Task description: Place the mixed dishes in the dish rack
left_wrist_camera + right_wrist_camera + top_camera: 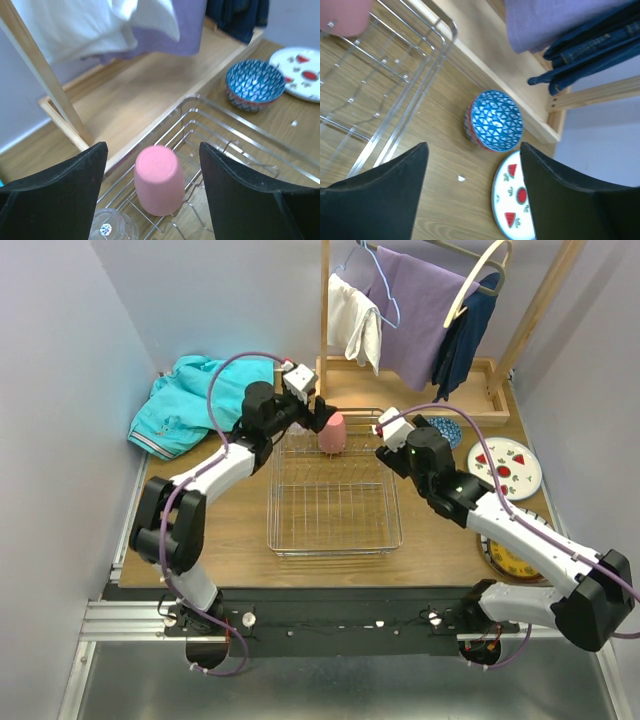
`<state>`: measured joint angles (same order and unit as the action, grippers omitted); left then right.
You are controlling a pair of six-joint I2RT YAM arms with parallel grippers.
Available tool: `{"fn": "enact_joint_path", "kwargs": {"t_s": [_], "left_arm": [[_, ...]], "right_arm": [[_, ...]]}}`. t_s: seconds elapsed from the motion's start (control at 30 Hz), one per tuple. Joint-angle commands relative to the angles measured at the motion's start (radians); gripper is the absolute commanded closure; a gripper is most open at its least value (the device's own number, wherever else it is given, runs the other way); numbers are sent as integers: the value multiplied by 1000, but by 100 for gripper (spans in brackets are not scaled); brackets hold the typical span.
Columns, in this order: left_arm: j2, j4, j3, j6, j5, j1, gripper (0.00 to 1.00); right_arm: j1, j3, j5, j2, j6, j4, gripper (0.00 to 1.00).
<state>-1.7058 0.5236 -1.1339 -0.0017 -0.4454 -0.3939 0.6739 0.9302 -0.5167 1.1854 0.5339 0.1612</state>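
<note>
Pale lilac-grey walls [60,360] on three sides of a wooden worktop [240,530]. At the far edge, a wooden clothes rack [325,310] hung with white, purple and navy garments [420,310]. In the far left corner, a crumpled teal cloth [185,400], perhaps a shirt. Along the near edge, a metal rail [120,618]. Soft, even light.

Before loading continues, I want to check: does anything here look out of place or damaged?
Nothing looks broken or spilled. A teal garment lies crumpled at the far left corner of the table, not hung, and a small white speck lies beside the blue-patterned bowl.
</note>
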Motion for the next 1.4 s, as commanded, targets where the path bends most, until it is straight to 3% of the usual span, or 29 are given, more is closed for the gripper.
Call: {"fn": "enact_joint_path", "kwargs": {"t_s": [0.0,0.1,0.13,0.2,0.23,0.37,0.4,0.47,0.5,0.73,0.97,1.37], "left_arm": [[175,-264,-73,-40,71,-5,19],[251,-400,-69,-35,126,-5,24],[280,-430,-67,-26,134,-5,26],[314,-502,-47,-18,160,-3,33],[349,-522,-38,-15,169,-3,37],[409,-678,-11,52,175,-2,62],[419,-738,-7,66,177,-2,83],[433,-795,5,115,189,1,98],[436,-841,13,130,189,6,100],[506,-931,71,154,247,69,100],[574,-1036,52,150,267,156,100],[634,-1041,95,111,266,231,100]], "right_arm": [[-5,98,66,104,-97,-3,27],[-8,186,61,213,-147,9,57],[-11,209,67,235,-179,5,79],[-19,232,119,285,-199,-32,97],[-17,254,135,304,-206,-44,99],[-17,335,196,390,-207,-58,99],[-17,354,210,410,-209,-55,99],[-17,407,218,466,-216,-49,99],[-17,420,218,485,-218,-54,99],[-20,504,189,628,-230,-103,99],[-57,631,153,784,-276,-43,99],[-57,791,296,924,-310,46,99]]}}
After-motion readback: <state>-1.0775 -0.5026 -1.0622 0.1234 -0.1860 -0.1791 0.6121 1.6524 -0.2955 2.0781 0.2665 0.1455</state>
